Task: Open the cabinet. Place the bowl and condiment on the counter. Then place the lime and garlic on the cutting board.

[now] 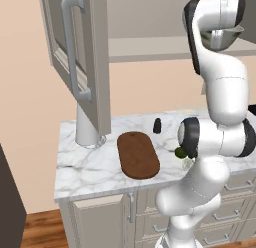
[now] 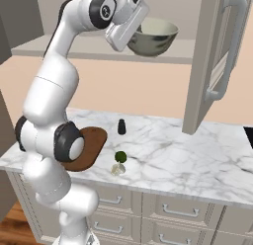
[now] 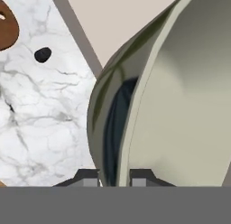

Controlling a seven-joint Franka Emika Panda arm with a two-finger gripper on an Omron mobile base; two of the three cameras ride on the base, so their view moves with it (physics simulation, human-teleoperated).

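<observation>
The grey-green bowl [image 2: 154, 37] is up at the open cabinet's shelf [image 2: 74, 50], and my gripper [image 2: 134, 27] is shut on its left rim. In the hand view the rim runs between my fingertips [image 3: 91, 179], with the bowl [image 3: 180, 105] to the right of my gripper [image 3: 115, 179]. I cannot tell whether the bowl rests on the shelf. The bowl [image 1: 226, 39] also peeks out behind my arm. The dark condiment [image 2: 121, 126] [image 1: 157, 125] [image 3: 43, 54] stands on the counter [image 2: 188, 155]. Lime [image 2: 120, 156] and garlic [image 2: 117, 168] lie beside the cutting board [image 2: 91, 145] [image 1: 138, 154].
The cabinet doors [image 1: 82, 57] [image 2: 217, 61] hang open over the counter on both sides. A white paper-towel roll [image 1: 86, 127] stands at the counter's left end. Drawer units [image 2: 173, 209] run below the counter's front edge.
</observation>
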